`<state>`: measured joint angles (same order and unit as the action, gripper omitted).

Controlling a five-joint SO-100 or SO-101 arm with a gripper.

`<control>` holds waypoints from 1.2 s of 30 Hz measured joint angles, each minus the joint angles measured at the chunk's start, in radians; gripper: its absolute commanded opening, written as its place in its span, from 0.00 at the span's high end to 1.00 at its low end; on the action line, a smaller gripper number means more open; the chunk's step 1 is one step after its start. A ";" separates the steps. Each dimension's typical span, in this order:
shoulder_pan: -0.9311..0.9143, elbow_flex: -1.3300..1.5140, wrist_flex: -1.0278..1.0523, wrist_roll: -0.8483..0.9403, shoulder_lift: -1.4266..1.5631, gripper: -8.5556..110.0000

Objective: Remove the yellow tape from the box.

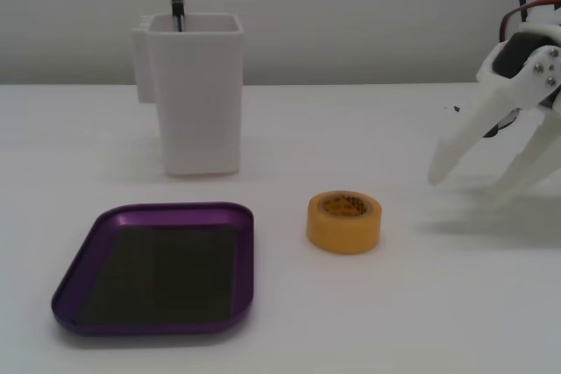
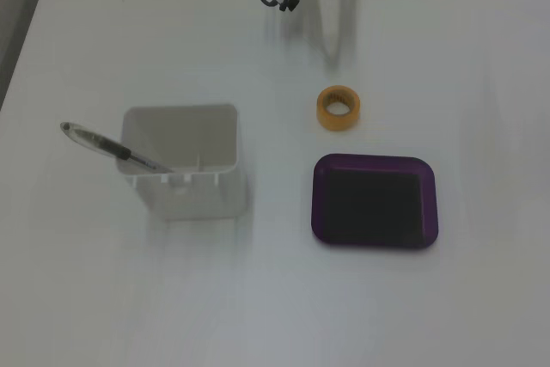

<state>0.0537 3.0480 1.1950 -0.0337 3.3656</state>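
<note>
purple metallic box (image 1: pixel 223 326) — shallow tray, dark flat bottom bare, lying on the white table (image 1: pixel 394 321). yellow tape (image 1: pixel 344 222) — thick roll, hollow core up, standing on the table just outside the box rim, apart from it; right of the box in a fixed view (image 2: pixel 339 108), above it. gripper (image 1: pixel 473 183) — white, fingers spread, holding nothing, right of the tape and beyond the box. white square container (image 2: pixel 185 174) with a pen (image 2: pixel 112 149), left of the box.

Low close side camera, high overhead camera, both covering box (image 1: pixel 158 273) (image 2: pixel 375 201)
</note>
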 measured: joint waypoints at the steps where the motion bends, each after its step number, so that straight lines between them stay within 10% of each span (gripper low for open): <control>1: 0.000 0.003 0.000 0.000 0.000 0.86; 36: 0.000 0.011 0.000 0.000 0.000 0.93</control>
<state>0.0537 3.0588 1.1950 -0.0337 3.3656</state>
